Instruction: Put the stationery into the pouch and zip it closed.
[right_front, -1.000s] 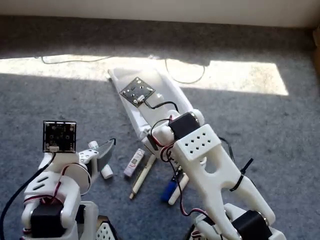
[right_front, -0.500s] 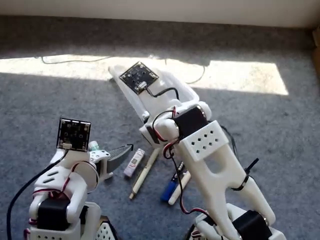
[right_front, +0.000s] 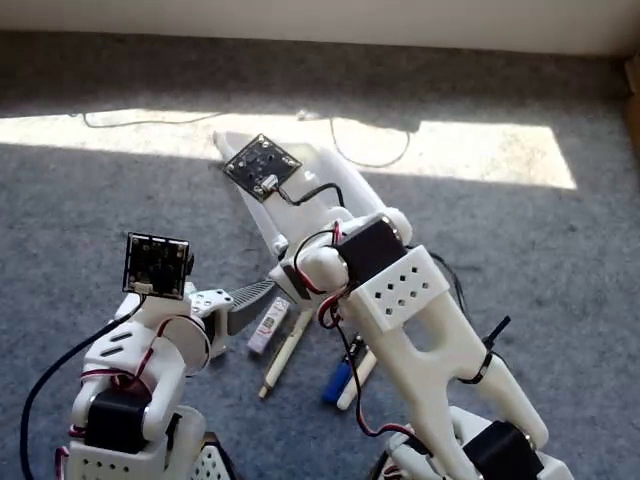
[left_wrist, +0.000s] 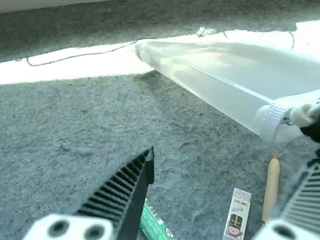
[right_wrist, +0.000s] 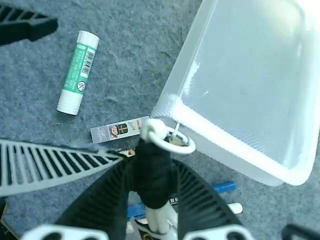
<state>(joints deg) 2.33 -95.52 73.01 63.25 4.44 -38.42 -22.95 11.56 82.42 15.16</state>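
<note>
The translucent white pouch (right_front: 330, 190) lies open on the grey carpet, long side running away from me. My right gripper (right_front: 288, 270) is at its near end, shut on the zipper pull (right_wrist: 161, 136) by the pouch's corner (right_wrist: 172, 107). My left gripper (left_wrist: 220, 195) hangs open well above the carpet, its fingers either side of the green glue stick (left_wrist: 154, 225) (right_wrist: 77, 72). A small boxed eraser (right_front: 268, 324) (left_wrist: 236, 220) and a beige pencil (right_front: 285, 350) (left_wrist: 271, 190) lie just right of it. A blue pen (right_front: 340, 380) and a white pen (right_front: 358, 378) lie under the right arm.
A thin cable (right_front: 150, 122) runs along the sunlit strip of carpet behind the pouch. The wall's base (right_front: 320, 20) closes off the far side. Open carpet (right_front: 100, 200) stretches left of the pouch.
My left arm has swung forward and right, bringing its open gripper over the glue stick near the eraser. The right gripper has risen slightly with the pouch's end.
</note>
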